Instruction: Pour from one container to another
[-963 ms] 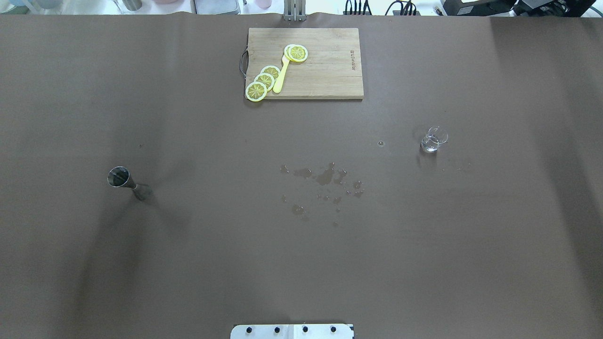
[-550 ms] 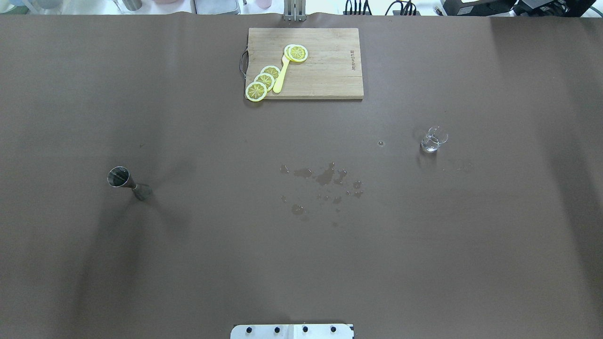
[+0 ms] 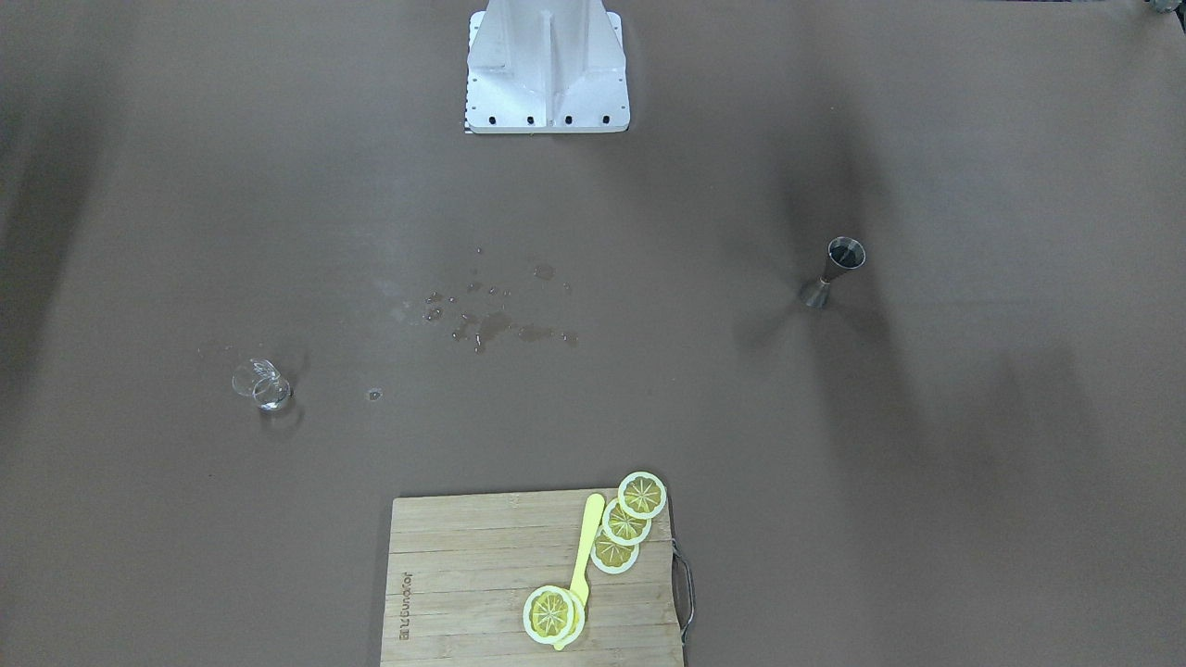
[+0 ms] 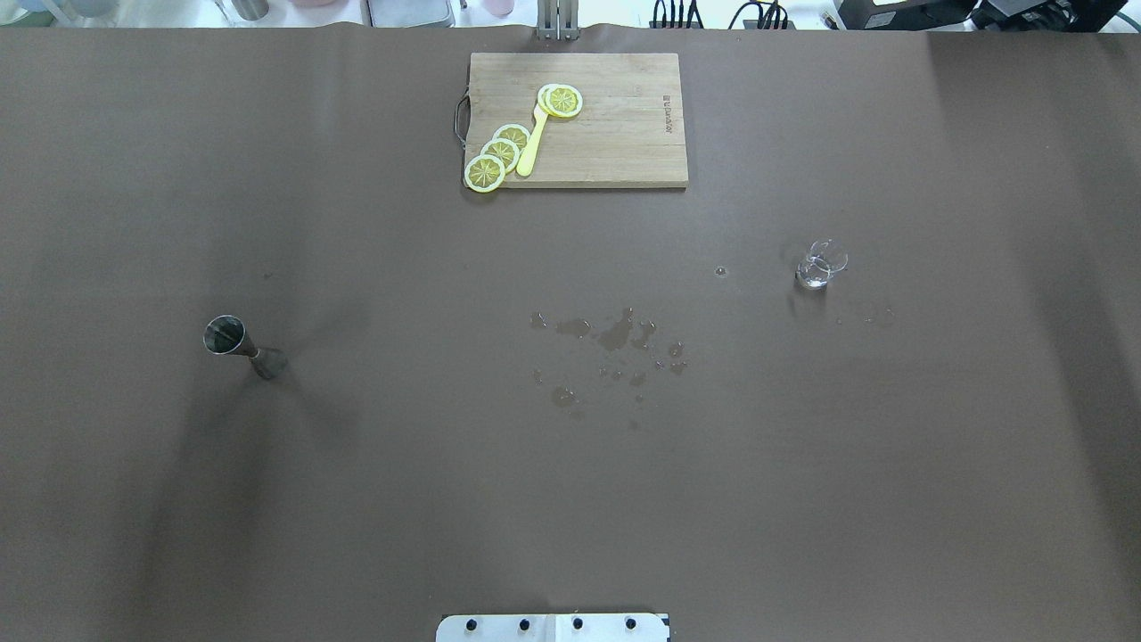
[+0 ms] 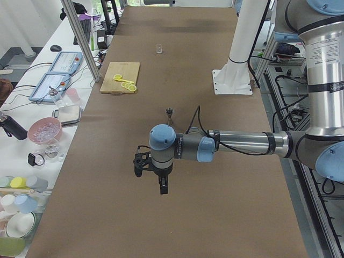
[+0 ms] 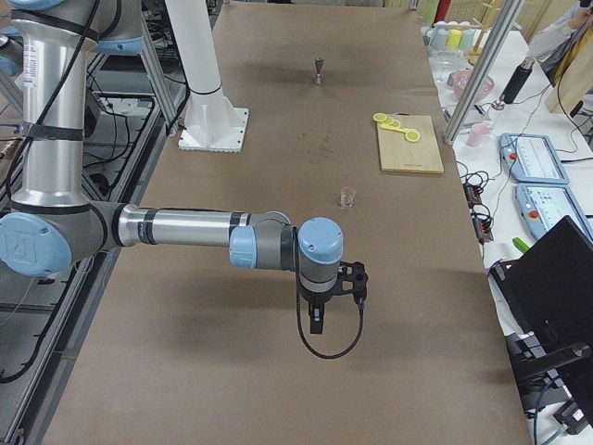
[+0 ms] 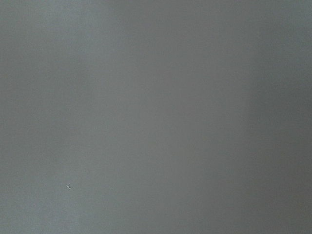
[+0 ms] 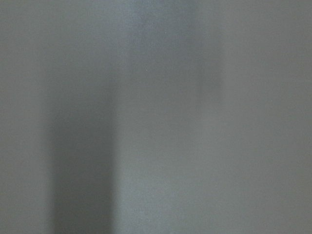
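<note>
- Unmoved since the overhead picture of a second ago: glass cup [image 4: 818, 266], jigger [image 4: 239, 343], cutting board [image 4: 615, 134] and wet spots [image 4: 615, 337], all in the same places.
- Glass cup upright on the brown table [image 4: 357, 490], on the robot's right half, pouring lip just visible; contents too small to judge.
- Jigger upright on one cone on the robot's left half, open mouth up, narrow waist between the cones; well apart from the cup, with the wet spots between the two.
- Left gripper [image 5: 163, 188] seen only from the table's left end: hanging above the table, fingers pointing down, at the end of a level forearm. Wide open.
- Jigger farther along the table than the left gripper, toward the middle, well apart, touching nothing.
- Right gripper [image 6: 317, 321] seen only from the table's right end: likewise hanging above the table, pointing down. Wide open.
- Glass cup beyond the right gripper, toward the table's middle, apart from it and untouched.
- Neither gripper inside the overhead or front-facing views.
- Both wrist views: only blurred grey-brown surface with soft shadow bands.
- Cutting board at the far edge from the robot, near the centre line, carrying lemon slices [image 4: 486, 172] and a yellow utensil [image 4: 532, 147] lying among them.
</note>
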Robot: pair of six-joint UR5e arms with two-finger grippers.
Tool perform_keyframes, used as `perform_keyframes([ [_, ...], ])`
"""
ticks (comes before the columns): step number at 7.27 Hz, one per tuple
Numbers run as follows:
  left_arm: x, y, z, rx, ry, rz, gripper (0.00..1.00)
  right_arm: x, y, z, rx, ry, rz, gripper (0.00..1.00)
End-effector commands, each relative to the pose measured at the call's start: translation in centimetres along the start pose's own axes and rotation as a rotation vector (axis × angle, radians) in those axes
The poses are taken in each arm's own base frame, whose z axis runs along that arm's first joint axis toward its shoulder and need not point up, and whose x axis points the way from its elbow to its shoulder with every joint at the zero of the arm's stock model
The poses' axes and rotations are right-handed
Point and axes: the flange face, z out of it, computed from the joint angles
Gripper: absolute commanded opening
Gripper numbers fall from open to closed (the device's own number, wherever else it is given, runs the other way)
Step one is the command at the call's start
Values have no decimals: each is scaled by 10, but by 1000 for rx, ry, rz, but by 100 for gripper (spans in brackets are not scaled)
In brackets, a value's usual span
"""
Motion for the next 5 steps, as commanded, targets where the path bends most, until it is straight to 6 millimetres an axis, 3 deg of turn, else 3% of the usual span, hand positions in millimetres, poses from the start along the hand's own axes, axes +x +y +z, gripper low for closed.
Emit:
perform_keyframes([
  [1, 1, 0, -1, 1, 1, 2, 99, 1, 0, 1, -3, 7, 4, 100],
  [4, -1, 1, 2, -5, -2, -4, 99, 3, -1, 4, -7, 5, 8, 100],
  [5, 0, 1, 1, -6, 0, -4, 99, 1, -9, 2, -3, 4, 4, 100],
])
